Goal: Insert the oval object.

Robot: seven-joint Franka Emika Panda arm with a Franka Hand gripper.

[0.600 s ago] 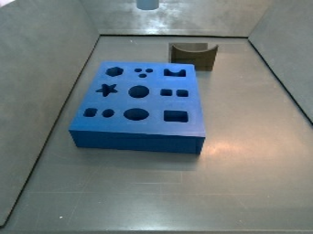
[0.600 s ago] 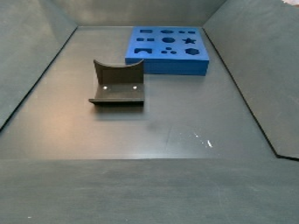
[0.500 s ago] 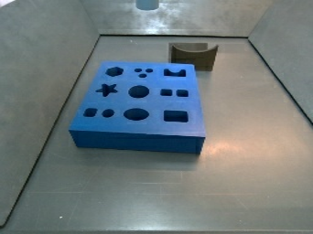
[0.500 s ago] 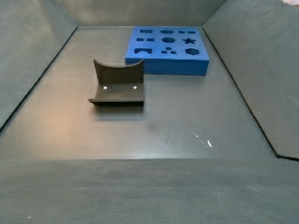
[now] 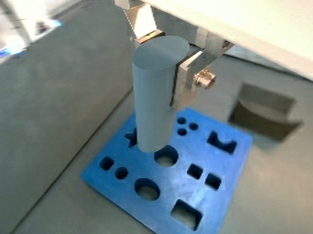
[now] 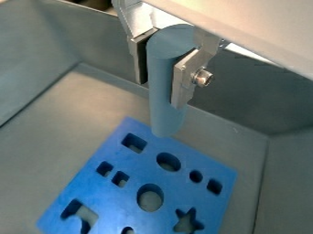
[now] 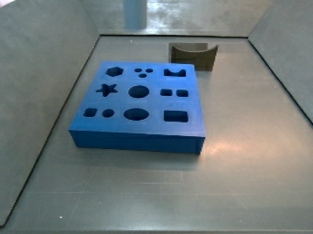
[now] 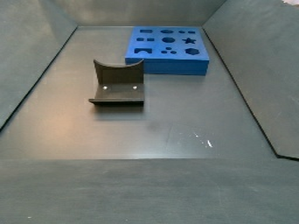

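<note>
Above the blue block (image 5: 174, 171), wrist view: gripper (image 5: 167, 57) clamped on the peg (image 5: 156, 96), a pale blue-grey rod with smooth sides and a flat rounded top. Silver finger (image 5: 188, 72) with a bolt pressed against one side of the peg; second finger partly hidden behind it. Peg upright, lower end over the block's holed face, near a round hole; contact with the block cannot be told. Brown curved block (image 5: 266, 110) on the grey floor (image 5: 73, 101) beyond the blue block, apart from it.

Wrist view, opposite side: gripper (image 6: 163, 57) pinching the peg (image 6: 167, 82) near its upper end; finger (image 6: 188, 75) flat on the peg's side. Peg's lower end hangs clear above the blue block (image 6: 137, 196), whose face shows round, square, star and arch-shaped holes. Grey walls around the floor.

Side view: blue block (image 7: 138, 105) flat on the floor, mid-tray, holes upward, all empty. Brown block (image 7: 192, 55) behind it, near the far wall. Peg's lower end (image 7: 137, 11) just visible at the frame's upper edge; gripper out of frame.

Side view, opposite end: brown block (image 8: 118, 84) near centre, curved face up. Blue block (image 8: 167, 50) beyond it, close by. Gripper and peg out of frame.
</note>
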